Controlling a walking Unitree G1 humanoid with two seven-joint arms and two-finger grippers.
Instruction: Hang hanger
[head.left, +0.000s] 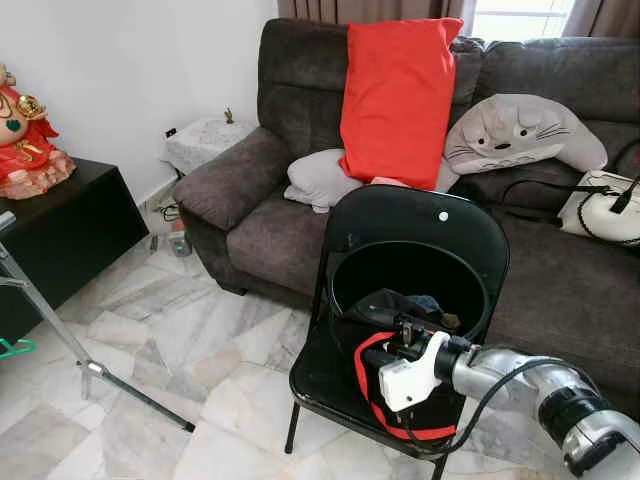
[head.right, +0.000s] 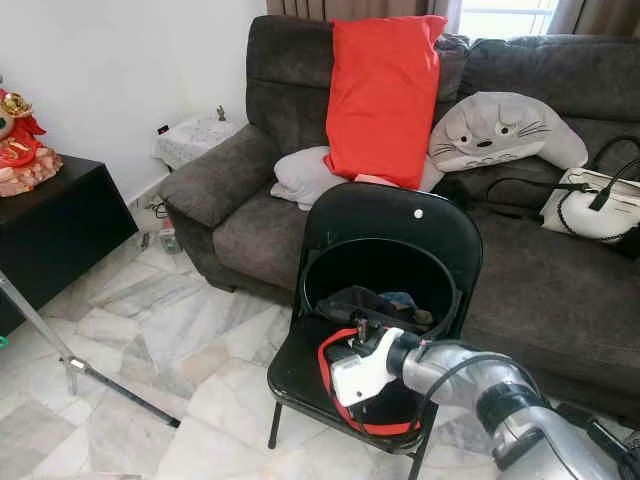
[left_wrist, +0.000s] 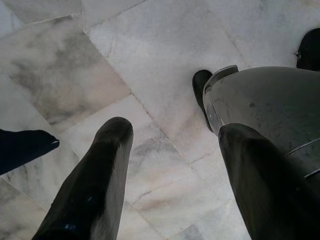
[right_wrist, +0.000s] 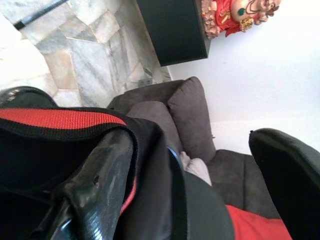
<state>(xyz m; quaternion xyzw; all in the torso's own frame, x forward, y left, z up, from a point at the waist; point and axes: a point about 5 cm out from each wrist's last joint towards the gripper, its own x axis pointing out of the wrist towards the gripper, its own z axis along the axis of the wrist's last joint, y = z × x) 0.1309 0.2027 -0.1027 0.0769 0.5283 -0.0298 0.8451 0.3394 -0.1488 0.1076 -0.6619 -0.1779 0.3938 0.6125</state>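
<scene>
Right tool at the black bag on the folding chair; a green hanger shows in part at the left edge.

The black bag (head.left: 405, 345) with a red strap (head.left: 362, 385) sits on the seat of the black folding chair (head.left: 420, 235). The right tool (right_wrist: 185, 170) is at the bag's rim, fingers spread, one finger (right_wrist: 100, 175) lying against the fabric. The left tool (left_wrist: 170, 175) hangs released above the marble floor (head.left: 180, 340). Behind the chair, at 12 o'clock, stands a dark grey sofa (head.left: 560, 270) carrying a red pillow (head.left: 398, 95), a grey cat-face cushion (head.left: 520, 130) and a white handbag (head.left: 600, 205). A black cabinet (head.left: 60, 225) with a red figurine (head.left: 25, 140) stands at 9 o'clock.
</scene>
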